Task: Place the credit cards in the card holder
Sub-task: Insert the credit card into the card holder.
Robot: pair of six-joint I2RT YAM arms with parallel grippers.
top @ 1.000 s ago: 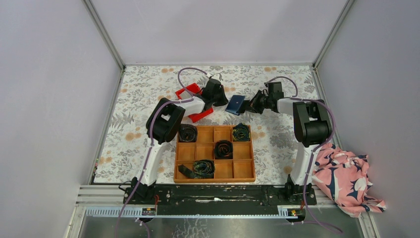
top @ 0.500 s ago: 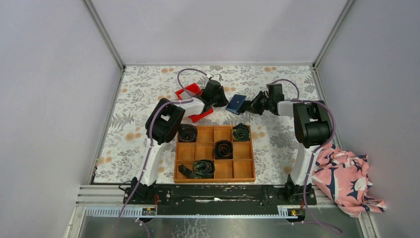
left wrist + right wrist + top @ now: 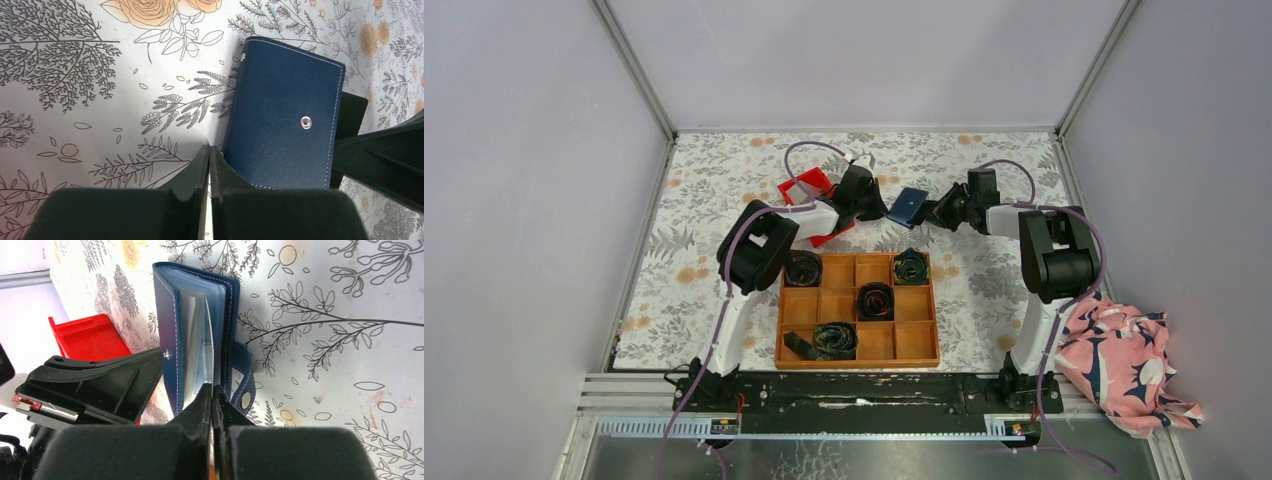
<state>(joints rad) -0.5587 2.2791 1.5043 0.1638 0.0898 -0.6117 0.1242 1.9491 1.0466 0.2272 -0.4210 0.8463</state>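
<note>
Past the tray (image 3: 894,340), toward the desk's far edge, the holder (image 3: 908,207) is held in my right gripper (image 3: 212,389), which is pinched on a leaf. The holder's long axis points away from that gripper. The left gripper (image 3: 209,150), pressed together, sits just left of its cover. The right wrist view shows the leaves fanned open; the left wrist view shows only the snap-side cover.

Card holder (image 3: 287,115) was navy blue with pale edge stitching and a silver snap; its inner sleeves were pale and translucent. Table cover (image 3: 75,100) was white with grey line-drawn foliage and orange roses. Bin (image 3: 85,337) was red. Grid tray (image 3: 914,340) was orange-brown. Loose cloth (image 3: 1124,365) was pink with a navy-and-white floral print.
</note>
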